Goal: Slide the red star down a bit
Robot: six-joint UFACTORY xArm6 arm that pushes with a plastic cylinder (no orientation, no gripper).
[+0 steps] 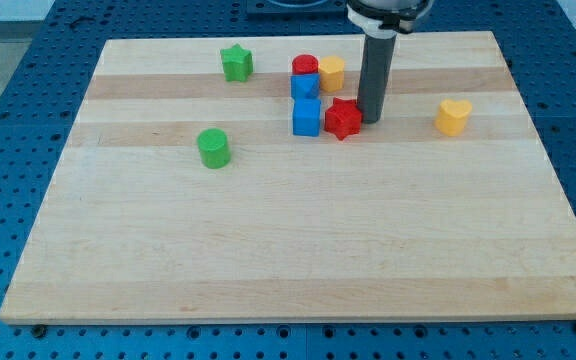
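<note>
The red star (343, 119) lies on the wooden board (298, 250), right of the lower of two blue blocks (307, 117). My tip (371, 120) stands at the star's right side, touching or nearly touching it. The dark rod rises from there to the view's top.
A second blue block (304, 88), a red cylinder (305, 66) and a yellow block (332, 72) cluster above the star. A green star (236, 63) is at the upper left, a green cylinder (213, 147) at the left, a yellow heart (453, 116) at the right.
</note>
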